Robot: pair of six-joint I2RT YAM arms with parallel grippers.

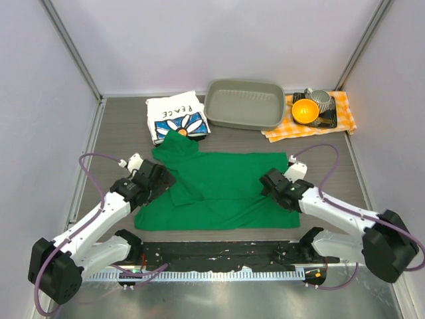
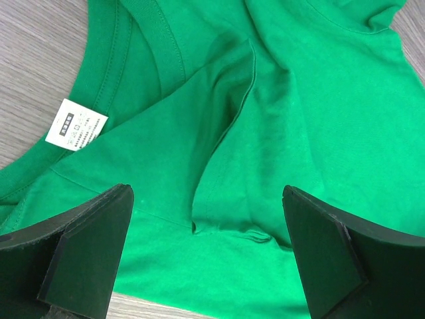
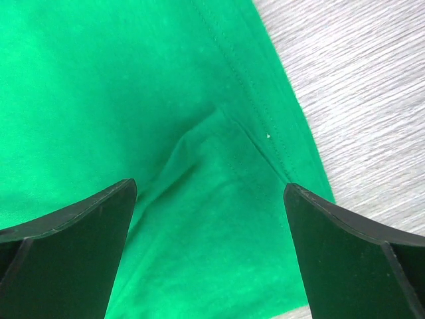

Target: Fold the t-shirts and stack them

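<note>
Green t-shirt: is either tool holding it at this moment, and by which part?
Nothing is held. The left tool is open over the green t-shirt near its collar; the right tool is open over its opposite edge. Neither pinches cloth.

The green t-shirt (image 1: 219, 189) was soft, matt cloth with stitched seams, its neck label (image 2: 76, 124) a smooth white printed tag. The desk (image 1: 119, 133) showed matt grey wood grain. The left pincer (image 2: 207, 193) had fingers (image 2: 86, 252) of dull black plastic. The grey tub (image 1: 242, 105) looked like smooth plastic.
</note>
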